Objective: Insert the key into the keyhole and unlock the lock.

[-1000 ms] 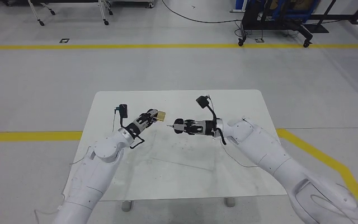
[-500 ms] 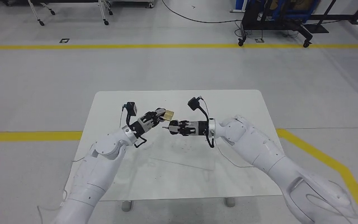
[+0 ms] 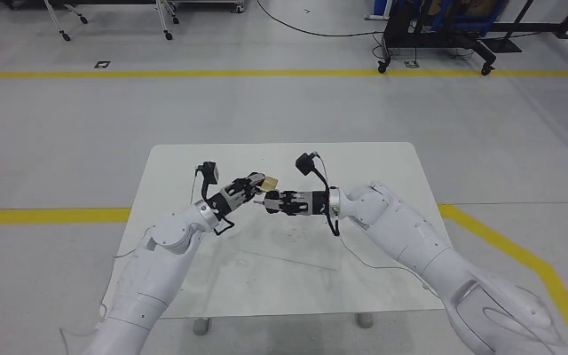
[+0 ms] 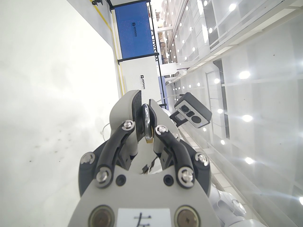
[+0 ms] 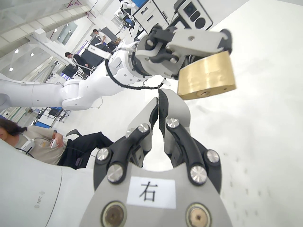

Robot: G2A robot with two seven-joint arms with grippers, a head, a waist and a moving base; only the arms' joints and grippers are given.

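The white, round-cornered surface (image 3: 382, 164) stands on a pale grey floor (image 3: 266, 115). A far yellow line (image 3: 177, 74) runs straight across the floor beyond the surface, and a near yellow line (image 3: 62, 215) lies level with it and slants away on the right. Past the far line stand a black wheeled frame (image 3: 435, 49) and the castored legs of a stand (image 3: 165, 25) — a black cable (image 3: 311, 33) lies between them. The left wrist view shows a blue perforated panel (image 4: 135, 34) beside a white panel (image 4: 139, 76) — and rows of round ceiling lamps (image 4: 243, 74), all lit.
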